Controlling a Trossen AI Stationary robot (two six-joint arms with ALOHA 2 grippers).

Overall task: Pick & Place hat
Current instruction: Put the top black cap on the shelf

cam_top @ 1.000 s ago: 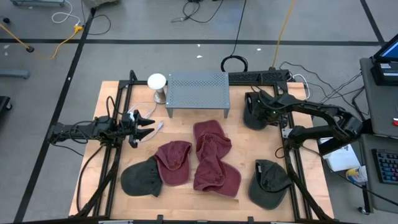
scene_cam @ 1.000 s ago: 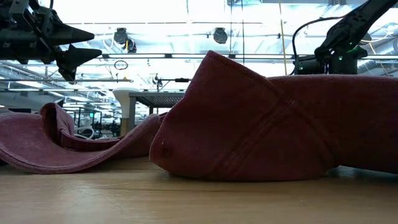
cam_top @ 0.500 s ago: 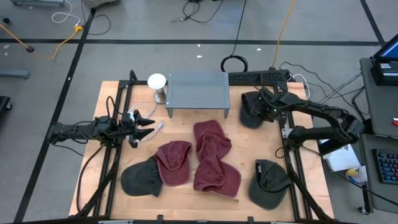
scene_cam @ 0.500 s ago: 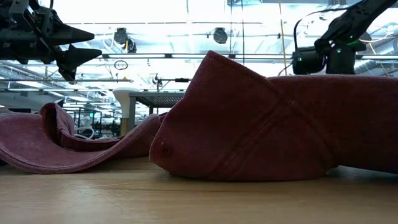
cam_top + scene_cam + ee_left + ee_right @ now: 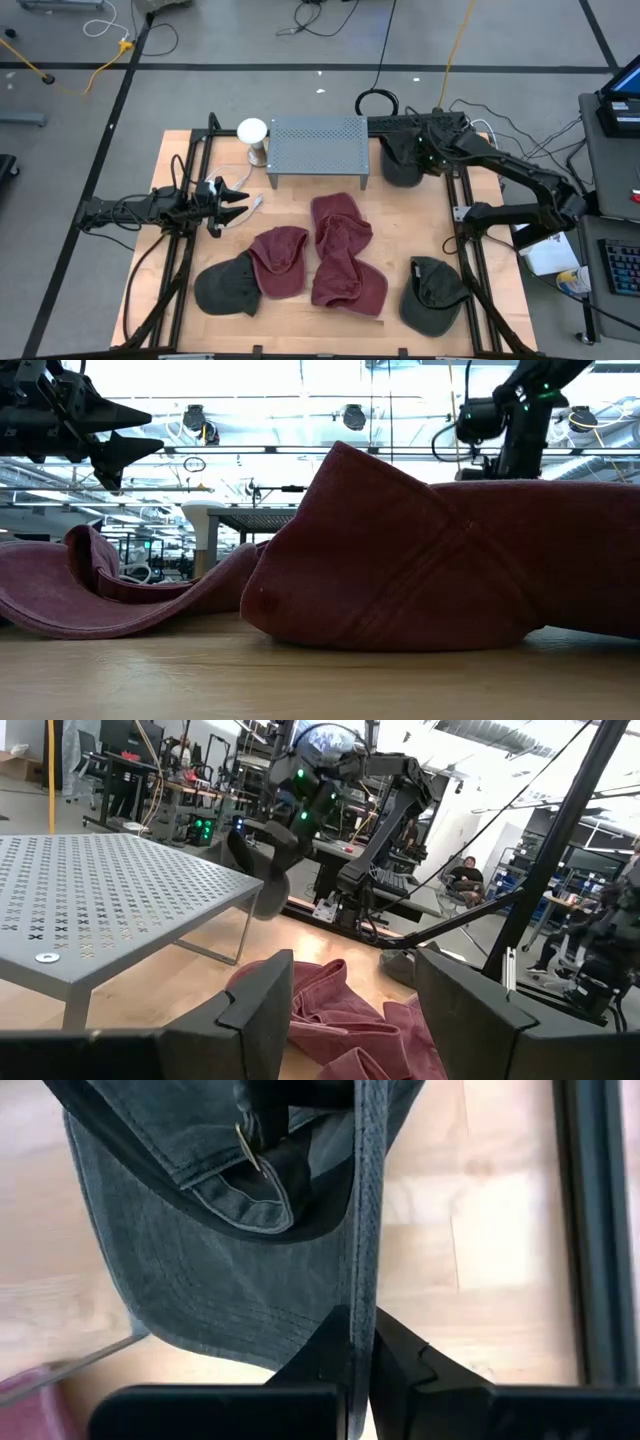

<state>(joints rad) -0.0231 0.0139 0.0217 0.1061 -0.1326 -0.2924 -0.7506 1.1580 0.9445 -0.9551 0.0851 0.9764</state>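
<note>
- Right end effector is clamped on the rim of a dark grey fabric cap, held above the wooden surface just beside the perforated grey metal stand.
- Left end effector, fingers apart, hovers near the maroon caps.

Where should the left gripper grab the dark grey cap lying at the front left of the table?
I'd take the dark grey cap by its exposed left rim, coming straight down from above. It lies flat, and a maroon cap overlaps its right edge, so the left side looks freest. The left gripper hovers open just behind it.
</note>
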